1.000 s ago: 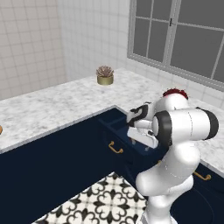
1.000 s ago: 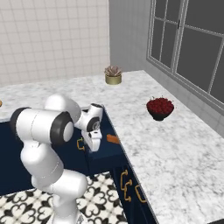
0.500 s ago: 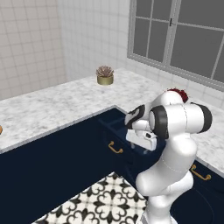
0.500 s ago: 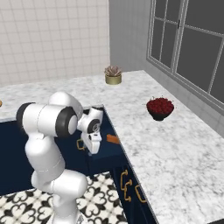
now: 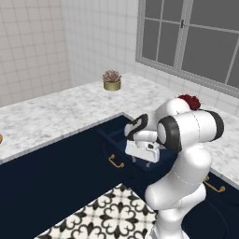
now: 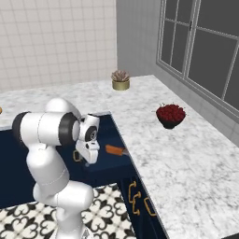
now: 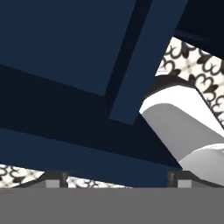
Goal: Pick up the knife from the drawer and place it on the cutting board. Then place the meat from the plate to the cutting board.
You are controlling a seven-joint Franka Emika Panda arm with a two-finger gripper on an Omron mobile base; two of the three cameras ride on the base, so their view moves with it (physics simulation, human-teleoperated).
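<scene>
**Gripper over the open drawer, knife lying inside**

In the left base view the succulent pot stands on the marble counter at about 11 o'clock from the arm. The drawer is pulled out of the navy cabinets, its brass handle facing the patterned floor. The gripper hangs at the drawer's front edge, at 9 o'clock from the white elbow, pointing downward. A dark bowl of red stuff peeks from behind the arm at its 12 o'clock.

In the right base view the gripper sits just at 9 o'clock of the knife, which lies flat in the drawer, orange handle toward the gripper, close to the drawer's counter-side wall. Gripper and knife are apart. The bowl rests on the counter at 2 o'clock from the knife; the pot is at 12 o'clock.

In the hand view the two fingertips stand well apart with nothing between them, over dark navy panels and a strip of tiled floor
</scene>
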